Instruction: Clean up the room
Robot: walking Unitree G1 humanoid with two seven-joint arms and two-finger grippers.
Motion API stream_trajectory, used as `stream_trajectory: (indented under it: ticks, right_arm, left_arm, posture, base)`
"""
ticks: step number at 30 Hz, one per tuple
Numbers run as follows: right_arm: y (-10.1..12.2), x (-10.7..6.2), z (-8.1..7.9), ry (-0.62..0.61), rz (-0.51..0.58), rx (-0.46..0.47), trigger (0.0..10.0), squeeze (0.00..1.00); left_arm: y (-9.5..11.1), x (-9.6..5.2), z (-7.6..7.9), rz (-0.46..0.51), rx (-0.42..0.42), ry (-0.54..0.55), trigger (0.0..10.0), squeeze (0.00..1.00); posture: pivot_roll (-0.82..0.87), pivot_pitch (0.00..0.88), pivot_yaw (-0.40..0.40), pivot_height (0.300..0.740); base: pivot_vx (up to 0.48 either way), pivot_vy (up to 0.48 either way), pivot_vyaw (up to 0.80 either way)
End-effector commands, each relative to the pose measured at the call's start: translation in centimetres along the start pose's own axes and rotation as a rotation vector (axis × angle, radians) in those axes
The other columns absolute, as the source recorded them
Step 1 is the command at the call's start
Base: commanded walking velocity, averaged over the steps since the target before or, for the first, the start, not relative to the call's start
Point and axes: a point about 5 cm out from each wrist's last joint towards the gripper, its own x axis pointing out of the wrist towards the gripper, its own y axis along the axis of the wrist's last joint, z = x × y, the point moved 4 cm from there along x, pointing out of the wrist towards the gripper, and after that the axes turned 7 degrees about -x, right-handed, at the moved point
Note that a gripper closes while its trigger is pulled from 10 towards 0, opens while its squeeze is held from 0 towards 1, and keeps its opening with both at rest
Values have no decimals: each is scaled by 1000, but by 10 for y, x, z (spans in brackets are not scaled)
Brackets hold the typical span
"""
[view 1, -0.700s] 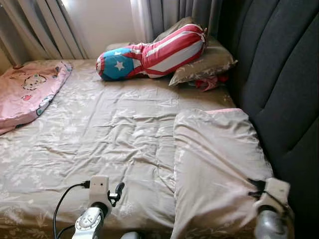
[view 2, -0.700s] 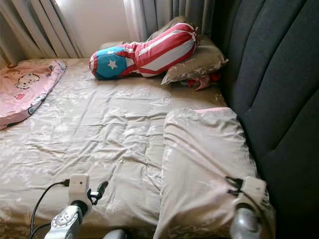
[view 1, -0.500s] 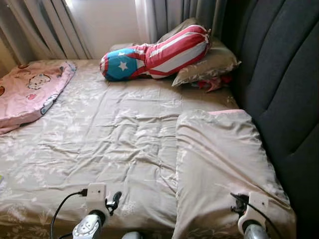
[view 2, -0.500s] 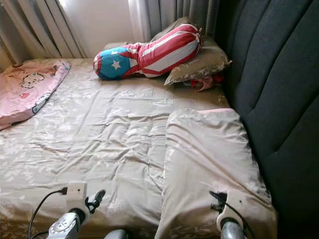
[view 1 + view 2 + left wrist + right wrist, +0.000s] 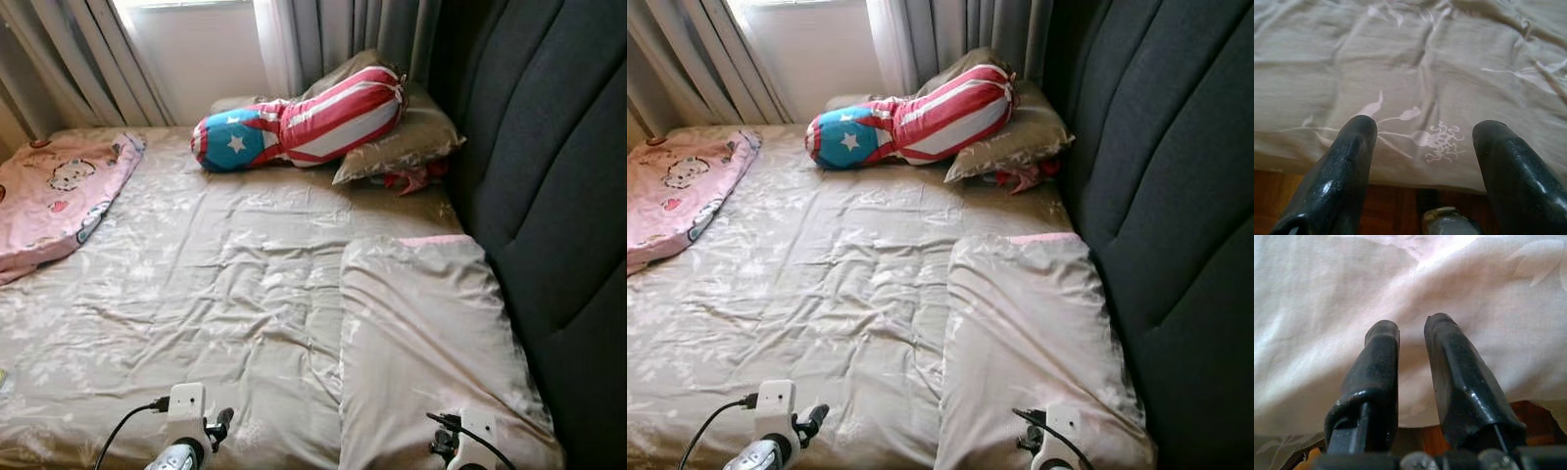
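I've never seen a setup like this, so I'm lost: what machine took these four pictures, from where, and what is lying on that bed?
A walking humanoid robot with two arms took them. The two wide pictures come from a pair of cameras on its head, looking down at a bed. The two close-ups come from cameras on its wrists, each looking along that arm's two black fingers.

The left tool, fingers apart, hangs over the beige flowered sheet at the bed's near edge. The right tool, fingers a narrow gap apart, is over the near pillow. Neither holds anything.

Farther off lie a stars-and-stripes bolster leaning on a second pillow, a pink blanket and the dark padded headboard.
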Motion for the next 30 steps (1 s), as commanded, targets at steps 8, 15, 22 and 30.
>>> stream_trajectory:
  ticks: [8,15,22,30]
  right_arm:
    - [-26,-6,-6,13,-92,-2,10000,0]
    - [-25,-7,3,-30,-64,26,10000,1000]
    - [-26,-8,5,-30,-68,7,10000,1000]
    - [-31,-9,0,-14,-87,-7,10000,1000]
  left_arm:
    - [-32,-7,-12,-151,31,38,10000,0]
    - [-35,-7,-9,-170,60,34,10000,0]
    - [-40,-9,-11,-186,76,40,10000,0]
    - [-43,-12,-16,-195,59,64,10000,0]
  posture:
    - [-60,0,26,740]
    - [-67,0,33,740]
    - [-66,0,37,740]
    - [-70,0,37,740]
  base:
    - [0,0,0]
    - [0,0,0]
    - [0,0,0]
    - [0,0,0]
